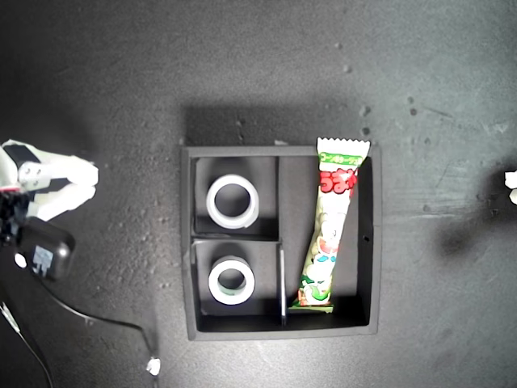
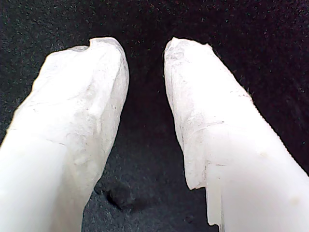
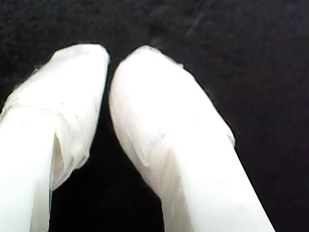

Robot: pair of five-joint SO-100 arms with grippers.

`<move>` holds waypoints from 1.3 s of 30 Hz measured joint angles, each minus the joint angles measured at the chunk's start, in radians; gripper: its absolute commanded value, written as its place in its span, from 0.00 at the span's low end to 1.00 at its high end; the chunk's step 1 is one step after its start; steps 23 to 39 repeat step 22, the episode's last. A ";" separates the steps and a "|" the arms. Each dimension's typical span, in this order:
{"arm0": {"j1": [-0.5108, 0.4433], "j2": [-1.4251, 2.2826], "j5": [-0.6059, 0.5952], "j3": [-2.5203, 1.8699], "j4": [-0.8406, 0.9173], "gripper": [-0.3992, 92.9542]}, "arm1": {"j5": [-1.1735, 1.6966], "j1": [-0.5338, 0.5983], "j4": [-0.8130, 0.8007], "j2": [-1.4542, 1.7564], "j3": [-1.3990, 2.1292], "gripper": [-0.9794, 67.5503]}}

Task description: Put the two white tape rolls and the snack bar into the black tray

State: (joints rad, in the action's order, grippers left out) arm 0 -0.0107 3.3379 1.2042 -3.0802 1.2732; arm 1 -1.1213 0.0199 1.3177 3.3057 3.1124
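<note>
The black tray [image 1: 275, 330] lies in the middle of the exterior view. One white tape roll [image 1: 212, 204] lies flat in its upper small compartment and the other tape roll [image 1: 213, 280] in the lower small one. The snack bar [image 1: 331, 234] lies in the long compartment, its crimped top end resting on the tray's far wall. My first gripper [image 2: 145, 46] is open over bare dark surface with nothing between its fingers. My second gripper [image 3: 113, 55] is shut on nothing, its tips almost touching. Neither wrist view shows the tray.
An arm [image 1: 48, 190] with a black module [image 1: 47, 250] sits at the exterior view's left edge. A thin cable [image 1: 105, 319] runs from it to a small white connector [image 1: 153, 366]. A sliver of another arm [image 1: 510, 182] shows at the exterior view's right edge.
</note>
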 measured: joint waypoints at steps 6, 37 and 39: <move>0.000 0.000 0.153 0.000 0.081 0.01 | 0.000 0.000 0.000 0.000 0.000 0.09; 0.000 0.000 0.114 0.000 0.083 0.01 | 0.000 0.000 0.000 0.000 0.000 0.09; 0.000 0.000 0.114 0.000 0.083 0.01 | 0.000 0.000 0.000 0.000 0.000 0.09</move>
